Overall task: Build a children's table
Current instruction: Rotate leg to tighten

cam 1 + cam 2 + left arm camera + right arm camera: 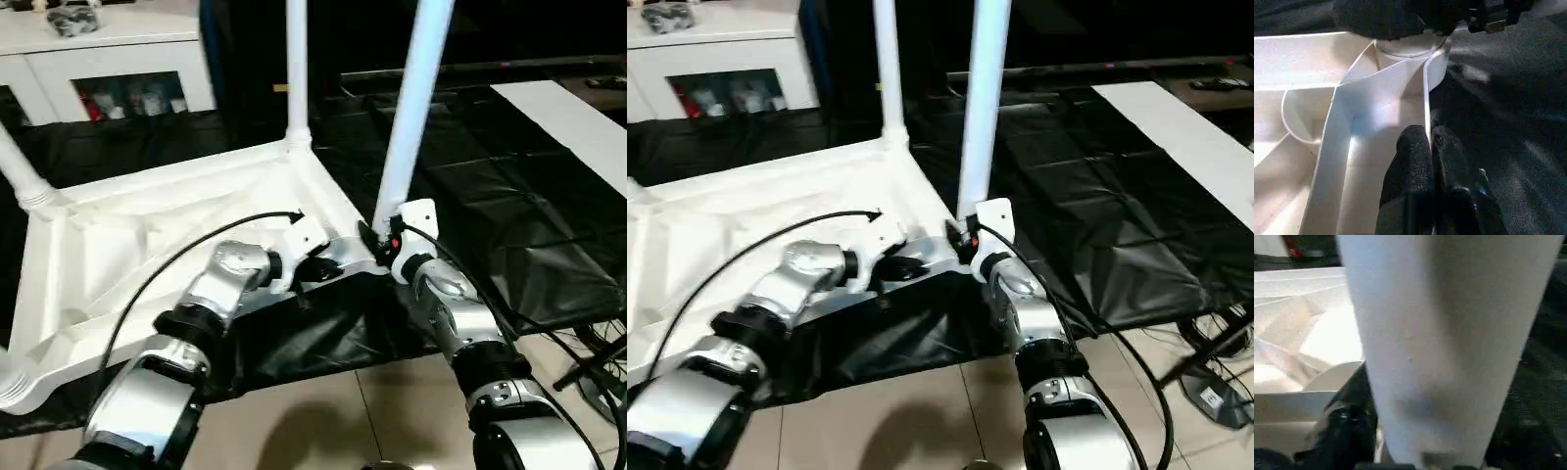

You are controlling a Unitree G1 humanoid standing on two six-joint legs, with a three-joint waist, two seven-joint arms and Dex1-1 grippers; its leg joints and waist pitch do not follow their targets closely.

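The white tabletop [127, 245] lies upside down on a black sheet, its ribs facing up. A white tube leg [296, 69] stands upright in the far corner socket. A second leg [411, 108] rises from the near right corner socket [1410, 49]. My right gripper [380, 238] is shut around the base of that leg [1449, 342], just above the socket. My left gripper [1429, 147] is shut on the tabletop's raised rim [1426, 98], a short way from the same corner. Two more legs [15, 166] show at the left edge.
A white cabinet [108, 59] stands at the back left. A flat thin white board [578, 122] lies on the black sheet [490, 196] at the right. Cables and a stand [593, 367] sit on the tiled floor at the lower right.
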